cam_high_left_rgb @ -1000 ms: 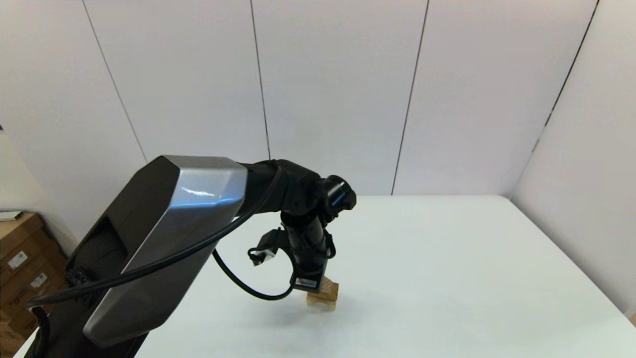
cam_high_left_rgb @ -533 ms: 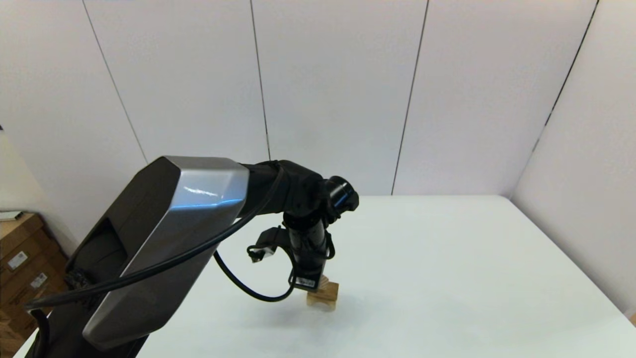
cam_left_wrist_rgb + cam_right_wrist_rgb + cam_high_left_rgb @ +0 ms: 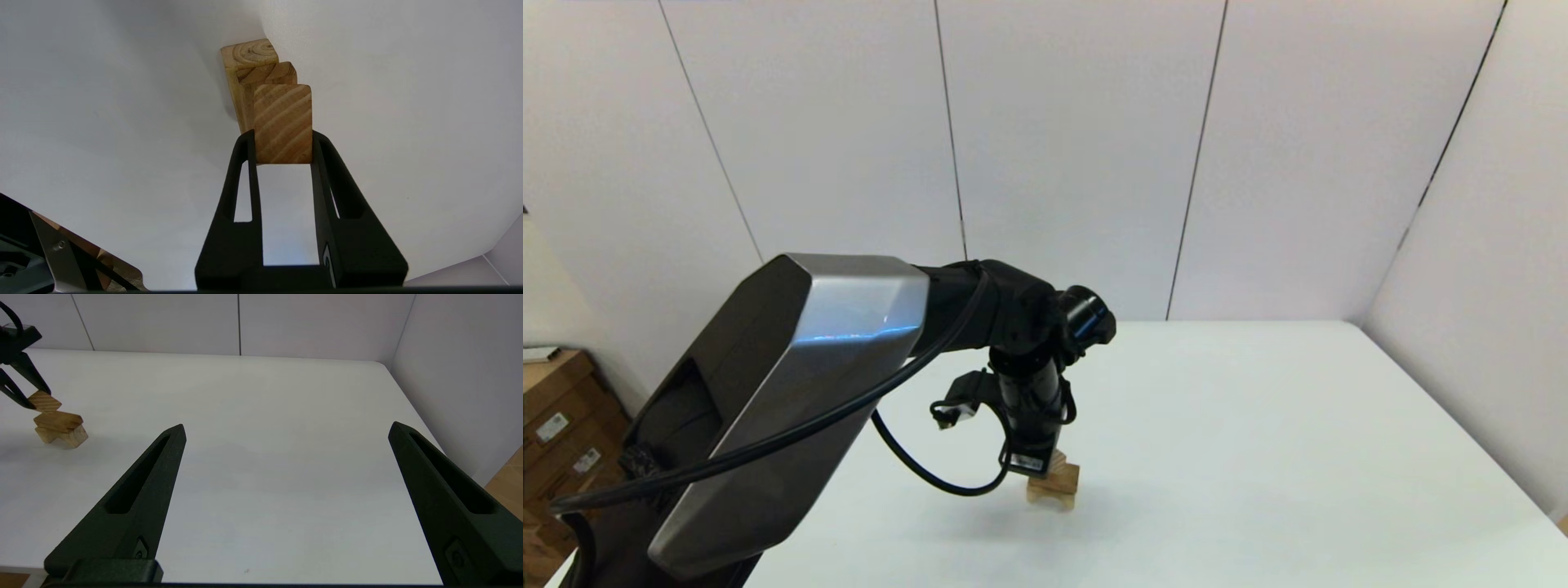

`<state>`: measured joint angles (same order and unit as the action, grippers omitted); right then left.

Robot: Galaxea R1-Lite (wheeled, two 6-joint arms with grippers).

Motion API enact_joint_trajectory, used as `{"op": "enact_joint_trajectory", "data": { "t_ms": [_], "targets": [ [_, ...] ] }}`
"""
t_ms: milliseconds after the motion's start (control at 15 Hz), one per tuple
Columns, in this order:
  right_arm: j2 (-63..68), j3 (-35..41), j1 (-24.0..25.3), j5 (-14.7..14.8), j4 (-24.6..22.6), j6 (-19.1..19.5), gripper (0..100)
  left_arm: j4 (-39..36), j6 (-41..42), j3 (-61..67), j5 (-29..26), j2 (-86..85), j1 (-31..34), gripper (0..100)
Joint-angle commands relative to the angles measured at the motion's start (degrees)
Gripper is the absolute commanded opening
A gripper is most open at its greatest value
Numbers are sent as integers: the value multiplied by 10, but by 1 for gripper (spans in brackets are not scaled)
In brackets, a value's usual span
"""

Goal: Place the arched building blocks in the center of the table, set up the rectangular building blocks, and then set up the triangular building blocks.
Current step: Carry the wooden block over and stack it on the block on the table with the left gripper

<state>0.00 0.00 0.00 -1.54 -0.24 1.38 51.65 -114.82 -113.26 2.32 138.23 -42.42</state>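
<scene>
The arched block [image 3: 1047, 495] stands near the middle of the white table [image 3: 1258, 441], with the rectangular block [image 3: 1064, 478] lying across its top. My left gripper [image 3: 1045, 464] reaches down from above and is shut on the triangular block [image 3: 282, 122], whose striped face shows between the two fingers [image 3: 245, 147]. In the right wrist view the triangular block [image 3: 44, 402] is held just above the rectangular block [image 3: 58, 419] over the arched block [image 3: 62, 437]. My right gripper [image 3: 286, 426] hovers open and empty, well to the right of the stack.
Cardboard boxes [image 3: 556, 425] stand on the floor beyond the table's left side. White wall panels close off the back and right of the table. The left arm's silver link [image 3: 792, 392] fills the near left of the head view.
The left arm's elbow and wrist have shifted a little to the right. The stack has stayed where it was.
</scene>
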Motion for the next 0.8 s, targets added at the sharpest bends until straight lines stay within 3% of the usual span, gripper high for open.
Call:
{"op": "enact_joint_trajectory", "data": {
  "t_ms": [67, 800],
  "targets": [
    [-1, 0, 0, 0, 0, 0, 100, 3, -7, 0, 0, 0, -2, 0],
    [-1, 0, 0, 0, -1, 0, 100, 1, -9, 0, -3, 15, -13, 0]
  ]
}}
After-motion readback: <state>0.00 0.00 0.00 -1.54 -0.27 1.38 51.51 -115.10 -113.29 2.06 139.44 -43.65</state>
